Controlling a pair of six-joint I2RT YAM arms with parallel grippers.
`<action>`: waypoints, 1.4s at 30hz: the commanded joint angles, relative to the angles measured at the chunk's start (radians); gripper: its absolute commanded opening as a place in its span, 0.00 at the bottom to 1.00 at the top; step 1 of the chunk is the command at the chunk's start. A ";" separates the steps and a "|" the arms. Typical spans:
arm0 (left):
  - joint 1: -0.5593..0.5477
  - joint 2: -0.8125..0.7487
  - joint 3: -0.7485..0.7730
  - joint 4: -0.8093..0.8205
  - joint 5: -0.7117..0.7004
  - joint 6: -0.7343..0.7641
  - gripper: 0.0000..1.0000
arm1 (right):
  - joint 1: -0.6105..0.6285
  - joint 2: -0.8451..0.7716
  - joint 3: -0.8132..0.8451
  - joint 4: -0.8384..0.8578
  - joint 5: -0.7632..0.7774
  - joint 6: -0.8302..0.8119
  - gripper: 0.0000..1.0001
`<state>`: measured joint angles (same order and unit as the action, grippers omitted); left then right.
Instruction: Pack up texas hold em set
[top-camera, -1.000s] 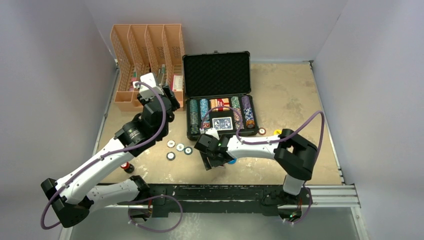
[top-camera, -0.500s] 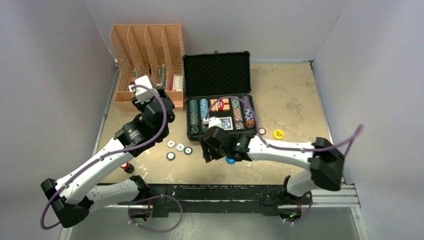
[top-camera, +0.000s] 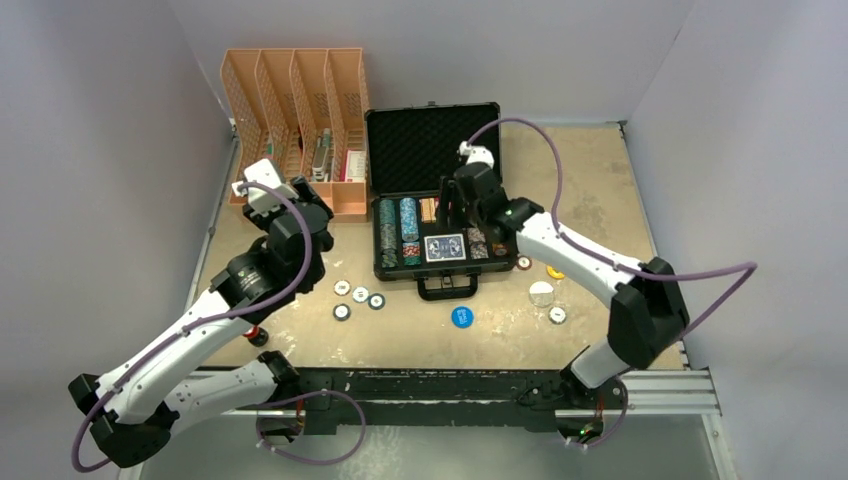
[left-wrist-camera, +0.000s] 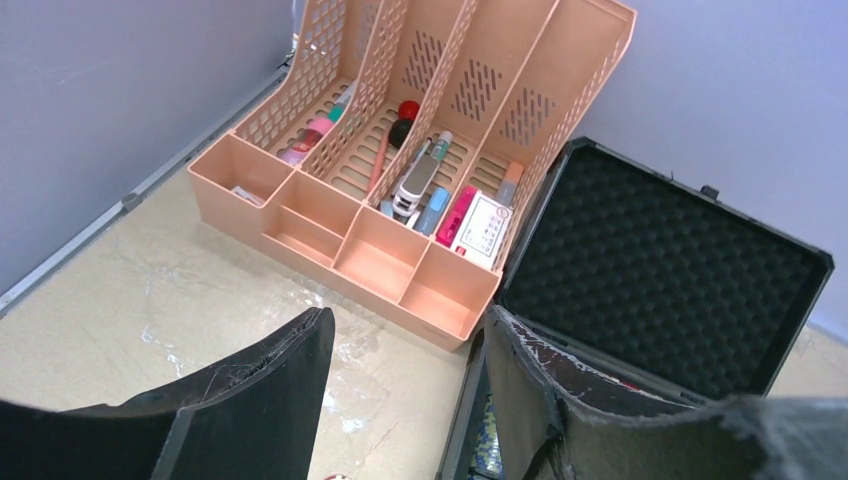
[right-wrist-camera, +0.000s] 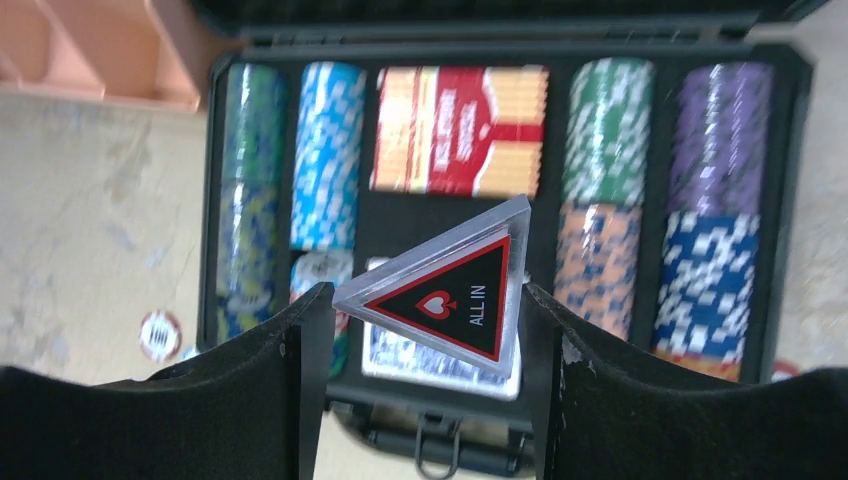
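The black case (top-camera: 432, 150) of the texas hold em set lies open at the table's back centre, with rows of poker chips (top-camera: 408, 222) and a blue card deck (top-camera: 446, 247) in its tray. Above that tray hangs my right gripper (right-wrist-camera: 425, 310), shut on a clear triangular "ALL IN" marker (right-wrist-camera: 450, 295). Below it I see the red deck (right-wrist-camera: 460, 130) and chip rows (right-wrist-camera: 325, 150). Loose chips (top-camera: 360, 294) and a blue disc (top-camera: 461, 317) lie in front of the case. My left gripper (left-wrist-camera: 405, 340) stands open and empty, left of the case.
The orange file organiser (top-camera: 295, 130) with pens and cards stands at the back left, close to my left gripper. A white disc (top-camera: 541, 293), a yellow disc (top-camera: 555, 272) and two chips lie right of the case handle. A small red-and-black bottle (top-camera: 255, 333) sits near the left arm.
My right arm has swung from the table in front of the case to above its tray, carrying the triangular marker. The left gripper has drifted a little to the left.
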<state>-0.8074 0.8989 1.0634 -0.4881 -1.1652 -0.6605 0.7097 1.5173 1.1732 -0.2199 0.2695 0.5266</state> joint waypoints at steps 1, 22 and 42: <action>-0.002 0.008 0.008 0.017 0.040 0.051 0.56 | -0.057 0.098 0.146 0.022 -0.028 -0.095 0.63; -0.003 0.039 -0.024 0.046 0.078 0.076 0.56 | -0.084 0.457 0.426 -0.099 -0.009 -0.237 0.66; -0.002 -0.001 0.011 -0.039 0.303 0.034 0.69 | -0.168 0.064 0.170 -0.177 0.220 0.038 0.80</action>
<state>-0.8074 0.9295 1.0695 -0.5407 -0.9703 -0.6140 0.6079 1.7439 1.4330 -0.3382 0.3515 0.4183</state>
